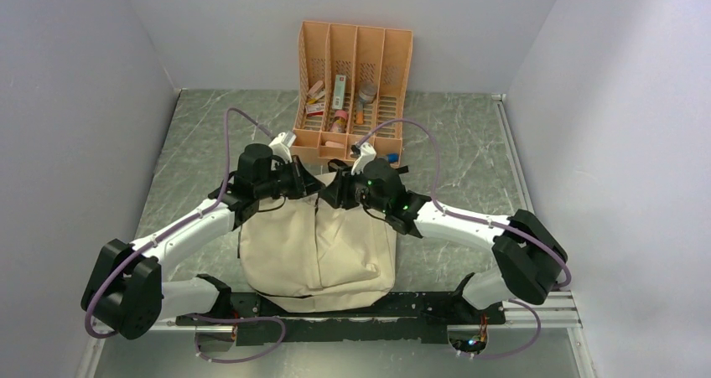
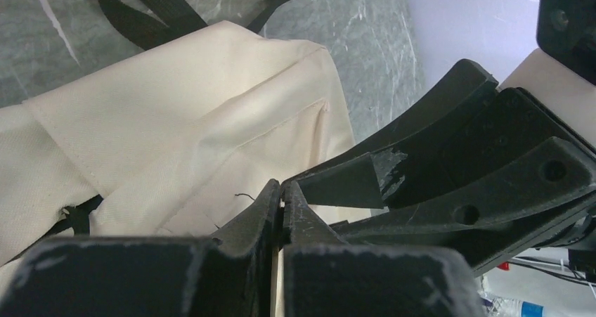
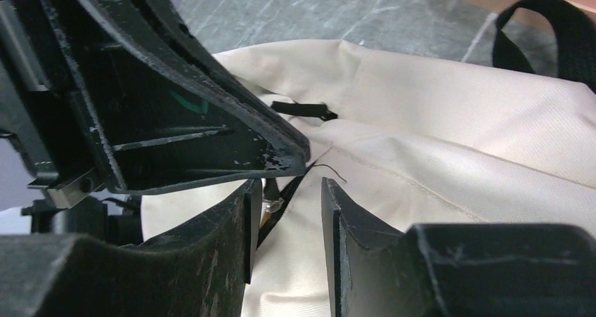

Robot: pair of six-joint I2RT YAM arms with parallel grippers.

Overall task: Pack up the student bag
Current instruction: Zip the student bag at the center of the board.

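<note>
The student bag (image 1: pixel 314 252) is lying flat on the near middle of the bench (image 1: pixel 469 152), between the two arms. Its near end is reaching the black base rail and its far end is sitting just short of the orange organiser (image 1: pixel 352 59). Its cloth is showing as a cream, tightly woven canvas, soft and creased, with straight stitched seams and a loose dark thread (image 3: pixel 327 169) curling from one of them. Flat black webbing straps (image 2: pixel 140 15) are looping out at the far end, and a small black tab (image 3: pixel 302 110) is poking from a fold. The left fingers (image 2: pixel 253 218), scuffed matt black plastic, are pressing together above the bag's far edge. Whether a sliver of cloth is caught between them I cannot tell. The right fingers (image 3: pixel 344 225), equally scratched, are standing apart well above the canvas, tip to tip with the left ones. The organiser is a rigid slotted plastic rack of four upright compartments holding small items, and their labels are appearing too small to read. The bench surface is looking like grey-green veined stone.
</note>
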